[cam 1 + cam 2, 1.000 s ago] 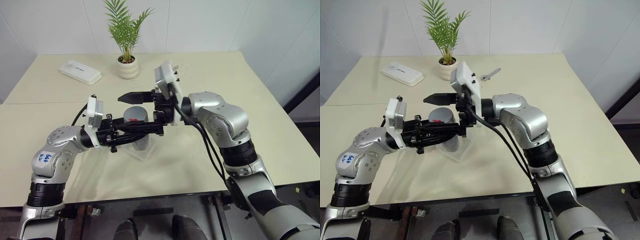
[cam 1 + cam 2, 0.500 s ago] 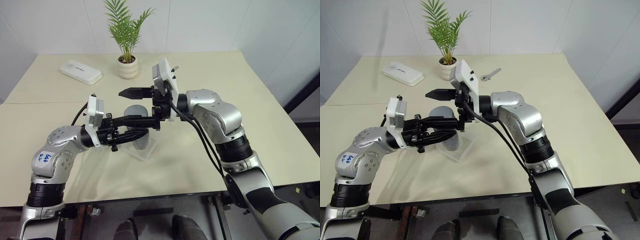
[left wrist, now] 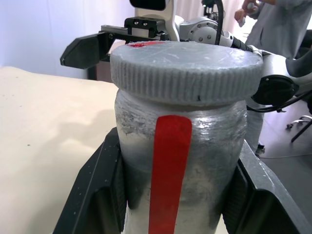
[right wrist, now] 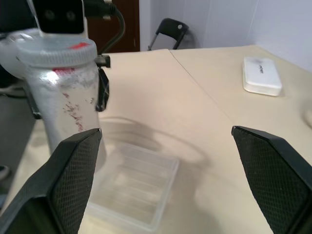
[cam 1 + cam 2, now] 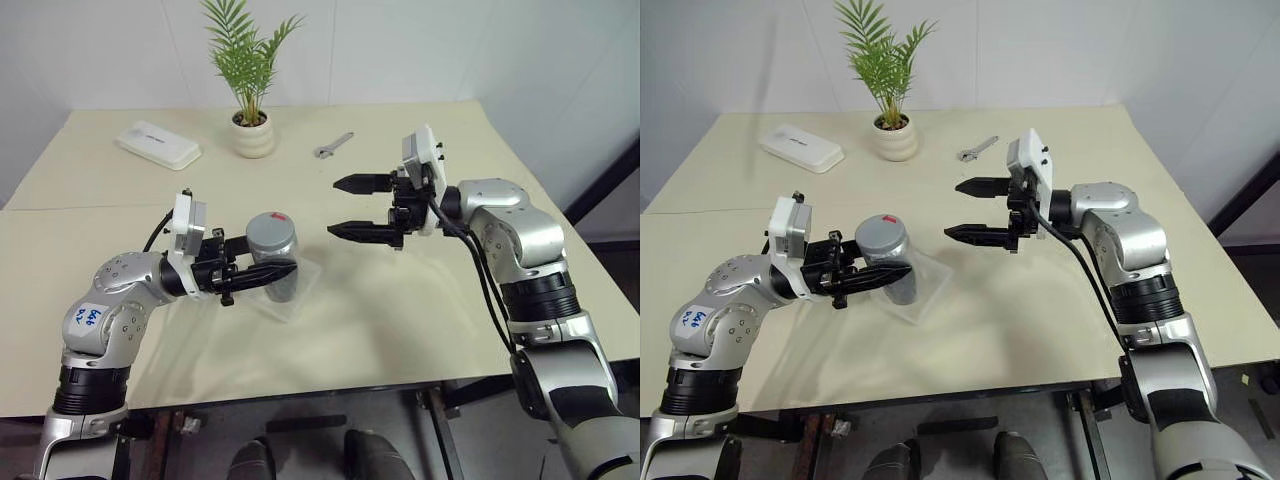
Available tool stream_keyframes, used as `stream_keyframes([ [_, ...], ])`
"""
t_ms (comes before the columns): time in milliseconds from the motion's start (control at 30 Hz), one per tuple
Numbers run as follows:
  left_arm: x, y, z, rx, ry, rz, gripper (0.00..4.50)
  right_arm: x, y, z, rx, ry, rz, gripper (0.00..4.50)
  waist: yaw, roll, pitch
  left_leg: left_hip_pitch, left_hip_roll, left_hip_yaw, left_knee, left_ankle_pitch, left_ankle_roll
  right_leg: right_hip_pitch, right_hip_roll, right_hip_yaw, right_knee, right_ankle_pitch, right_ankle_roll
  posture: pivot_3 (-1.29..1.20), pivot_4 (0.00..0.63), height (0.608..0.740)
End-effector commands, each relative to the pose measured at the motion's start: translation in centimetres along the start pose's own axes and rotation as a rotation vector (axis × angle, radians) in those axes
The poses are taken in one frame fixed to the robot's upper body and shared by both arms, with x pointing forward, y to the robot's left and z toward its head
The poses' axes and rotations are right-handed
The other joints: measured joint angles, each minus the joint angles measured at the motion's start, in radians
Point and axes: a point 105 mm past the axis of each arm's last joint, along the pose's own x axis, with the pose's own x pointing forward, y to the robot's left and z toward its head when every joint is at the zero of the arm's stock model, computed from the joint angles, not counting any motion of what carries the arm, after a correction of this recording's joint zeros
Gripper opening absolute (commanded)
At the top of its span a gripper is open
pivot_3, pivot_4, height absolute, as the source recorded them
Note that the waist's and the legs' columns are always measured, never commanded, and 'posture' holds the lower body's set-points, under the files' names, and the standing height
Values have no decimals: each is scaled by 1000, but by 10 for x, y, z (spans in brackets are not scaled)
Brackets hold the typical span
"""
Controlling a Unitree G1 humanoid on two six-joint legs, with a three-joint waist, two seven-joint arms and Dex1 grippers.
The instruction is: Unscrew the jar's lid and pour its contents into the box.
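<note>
My left gripper point(image 5: 272, 258) is shut on the jar point(image 5: 271, 262), a small greyish clear cylinder with a red stripe point(image 3: 168, 165). It holds the jar upright just above the box point(image 5: 292, 296), a shallow clear tray on the table. The grey lid point(image 5: 270, 229), with a red mark on top, sits on the jar. Small dark specks point(image 4: 71, 110) show through the jar's wall; I cannot make out the contents more clearly. My right gripper point(image 5: 333, 206) hangs open and empty to the right of the jar, pointing at it, a hand's width away. Its black fingers point(image 4: 73, 170) frame the jar and box.
At the back of the table stand a white ribbed pot with a palm plant point(image 5: 255, 135), a flat white case point(image 5: 158, 144) and a small wrench point(image 5: 332, 146). A person point(image 3: 273, 24) stands behind, seen in the left wrist view.
My right gripper, which stood with its fingers around the lid, has drawn away to the right, still open. The lid stays on the jar. My left gripper and the jar have not moved.
</note>
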Motion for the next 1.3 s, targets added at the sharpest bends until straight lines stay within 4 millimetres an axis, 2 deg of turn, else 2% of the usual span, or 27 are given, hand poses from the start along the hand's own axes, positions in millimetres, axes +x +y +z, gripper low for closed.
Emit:
stream_keyframes([
  [33,-3,-2,10,51,-13,-10,1970,6,16,28,-24,-100,89,4486,1,0,0,0,0,0,0,0,0,0,0,0,0,0,0,0,150,740],
  [100,-3,-1,9,51,-8,-9,1970,12,24,33,-9,-121,128,4486,2,0,0,0,0,0,1,0,0,0,0,0,1,0,0,0,150,740],
  [200,-1,-1,8,49,2,-14,1970,33,42,36,-4,-133,192,4486,4,0,0,0,0,0,2,0,0,0,0,1,2,0,0,0,150,740],
  [400,2,-1,5,42,8,-23,1970,67,55,31,-2,-101,192,4486,8,0,0,0,0,0,5,0,0,0,0,1,4,0,0,0,150,740],
  [533,4,-1,5,42,7,-27,1970,83,56,28,-41,-82,176,4486,9,0,0,-1,0,0,6,0,0,0,0,1,4,0,0,0,150,740],
  [667,5,-2,5,39,6,-30,1970,90,44,29,-43,-78,111,4486,8,0,0,-1,0,0,6,0,0,0,0,1,4,0,0,0,150,740],
  [833,5,-2,4,36,6,-28,1970,88,38,30,-48,-75,93,4486,8,0,0,-1,0,0,6,0,0,0,0,1,4,0,0,0,150,740],
  [1033,4,-2,4,36,8,-21,1970,76,29,24,-44,-49,64,4486,8,0,0,-1,0,0,6,0,0,0,0,1,4,0,0,0,150,740],
  [1233,3,-2,3,39,13,-15,1970,55,16,18,-31,-25,11,4486,8,0,0,-1,0,0,6,0,0,0,0,1,4,0,0,0,150,740],
  [1300,2,-2,3,39,15,-12,1970,41,7,14,-28,-7,-27,4486,8,0,0,-1,0,0,6,0,0,0,0,1,4,0,0,0,150,740],
])
